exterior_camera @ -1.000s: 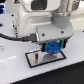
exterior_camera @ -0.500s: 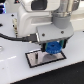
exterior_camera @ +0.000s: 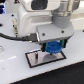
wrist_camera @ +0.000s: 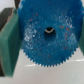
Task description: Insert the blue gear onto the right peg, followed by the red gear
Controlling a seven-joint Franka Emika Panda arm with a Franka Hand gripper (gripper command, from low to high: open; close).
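While the gripper (exterior_camera: pixel 52 48) is hanging low over the table, its two fingers (exterior_camera: pixel 62 42) are pressing in on the blue gear (exterior_camera: pixel 53 48), clamped against its rim from either side. In the wrist view the blue gear (wrist_camera: pixel 47 36) is filling most of the picture, its toothed edge and dark centre hole (wrist_camera: pixel 49 30) showing plainly, with a green finger pad (wrist_camera: pixel 8 41) lying against one side. In the exterior view the gear is sitting just above a pale, black-bordered rectangular base plate (exterior_camera: pixel 36 60) that is lying flat on the white table (exterior_camera: pixel 15 67). A black cable (exterior_camera: pixel 15 36) is running toward the arm from the exterior view's left. No red gear is showing in either view.
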